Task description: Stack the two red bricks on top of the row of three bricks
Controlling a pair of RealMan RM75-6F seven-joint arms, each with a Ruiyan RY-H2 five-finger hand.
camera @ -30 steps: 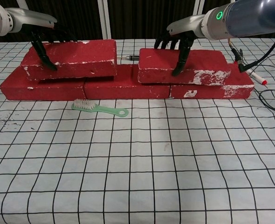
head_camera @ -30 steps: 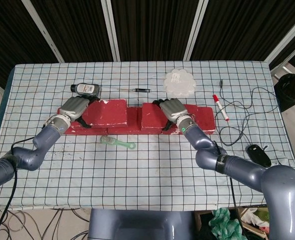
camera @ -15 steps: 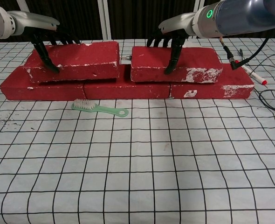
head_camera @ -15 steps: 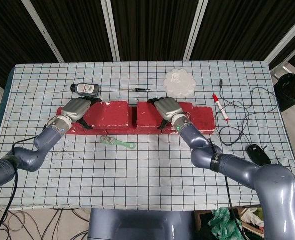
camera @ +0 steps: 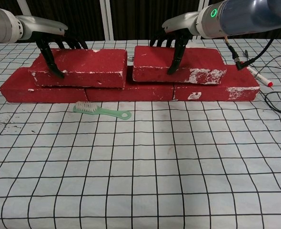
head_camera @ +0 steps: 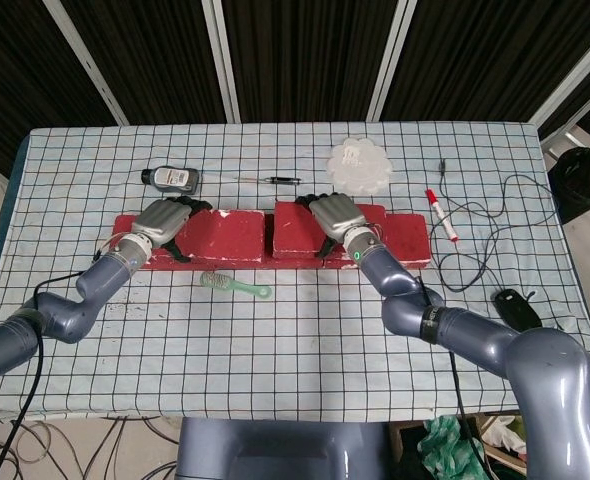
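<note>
Left hand (camera: 52, 45) gripping left red rectangular brick (camera: 81, 67), right hand (camera: 175, 40) gripping right red brick (camera: 178, 64); both atop row of three red bricks (camera: 131, 91), narrowly apart; green brush (camera: 101, 111) near

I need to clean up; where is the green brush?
The green plastic brush lies on the checked cloth just in front of the row of red bricks, left of centre.

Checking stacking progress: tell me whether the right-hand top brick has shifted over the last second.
Yes. The right top brick, held by the right hand, slid leftward along the bottom row, closing on the left top brick.
</note>
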